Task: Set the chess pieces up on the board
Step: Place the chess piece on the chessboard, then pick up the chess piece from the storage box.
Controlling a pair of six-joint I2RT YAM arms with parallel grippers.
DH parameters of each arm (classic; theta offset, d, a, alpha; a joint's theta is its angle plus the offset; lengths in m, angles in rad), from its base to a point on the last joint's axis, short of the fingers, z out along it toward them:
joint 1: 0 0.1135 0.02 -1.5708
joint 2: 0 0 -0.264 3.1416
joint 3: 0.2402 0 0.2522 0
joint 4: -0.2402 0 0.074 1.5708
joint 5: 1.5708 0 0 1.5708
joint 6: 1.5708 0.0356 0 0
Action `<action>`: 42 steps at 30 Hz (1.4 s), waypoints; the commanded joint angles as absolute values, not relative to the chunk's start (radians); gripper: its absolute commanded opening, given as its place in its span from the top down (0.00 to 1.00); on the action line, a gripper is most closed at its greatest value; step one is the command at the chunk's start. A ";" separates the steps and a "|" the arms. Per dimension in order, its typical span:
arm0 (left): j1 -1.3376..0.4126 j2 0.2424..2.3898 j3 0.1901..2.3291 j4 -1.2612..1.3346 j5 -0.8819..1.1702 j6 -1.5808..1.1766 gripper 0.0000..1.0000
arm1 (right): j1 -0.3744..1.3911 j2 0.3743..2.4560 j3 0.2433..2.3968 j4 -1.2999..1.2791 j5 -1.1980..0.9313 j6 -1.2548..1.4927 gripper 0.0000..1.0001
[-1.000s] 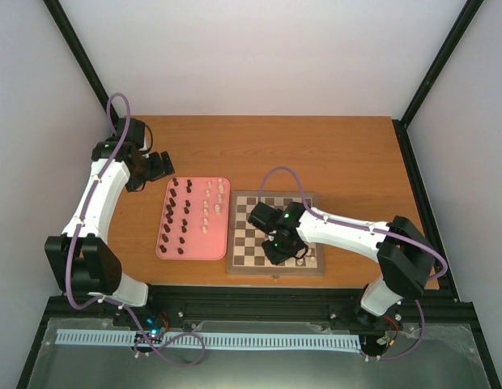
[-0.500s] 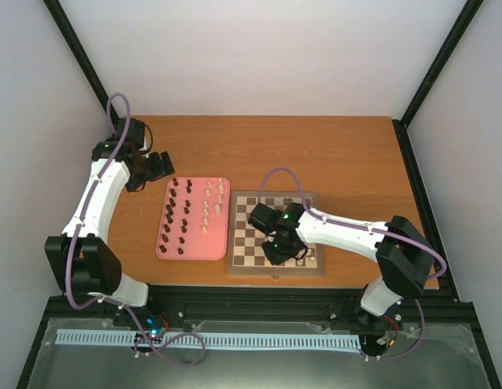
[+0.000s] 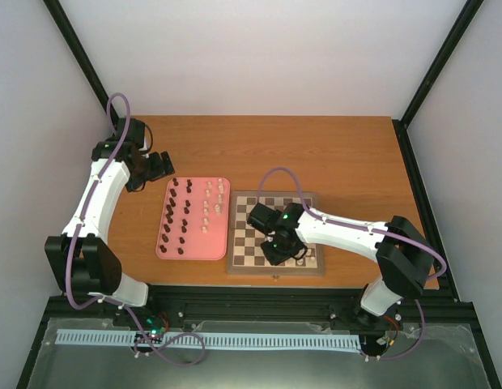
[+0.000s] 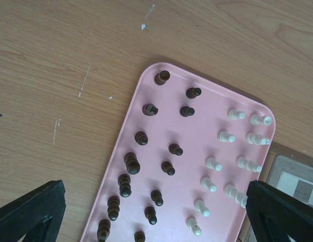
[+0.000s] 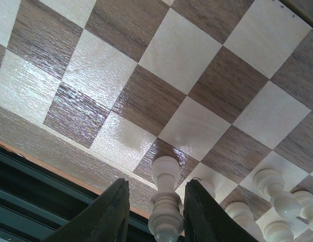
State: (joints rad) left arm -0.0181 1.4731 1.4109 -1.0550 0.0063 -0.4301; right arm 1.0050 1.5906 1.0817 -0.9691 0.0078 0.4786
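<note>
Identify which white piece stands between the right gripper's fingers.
The tall cream piece at the board's near rim; the other white pieces stand outside the fingers.

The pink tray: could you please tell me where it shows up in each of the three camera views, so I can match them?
Top external: the pink tray lies left of centre, just left of the board.
Left wrist: it fills the middle and bottom, with the board's corner at the right edge.
Right wrist: not in view; only the board and white pieces show.
Shared landmark: the board.
</note>
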 commanded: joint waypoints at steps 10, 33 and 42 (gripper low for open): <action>-0.021 1.468 1.421 -1.046 0.011 -0.426 0.00 | 1.017 1.604 1.103 -0.979 0.030 0.475 0.64; -0.021 1.452 1.424 -1.050 0.014 -0.426 0.00 | 1.017 1.715 1.395 -1.044 0.127 0.404 0.42; -0.021 1.436 1.425 -1.051 0.021 -0.429 0.00 | 1.017 1.965 1.770 -1.012 0.084 0.321 0.44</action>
State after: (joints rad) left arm -0.0181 1.4677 1.4109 -1.0546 0.0113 -0.4301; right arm 1.0061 1.8664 1.6497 -1.0286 0.0925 0.3679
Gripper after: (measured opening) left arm 0.997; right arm 0.564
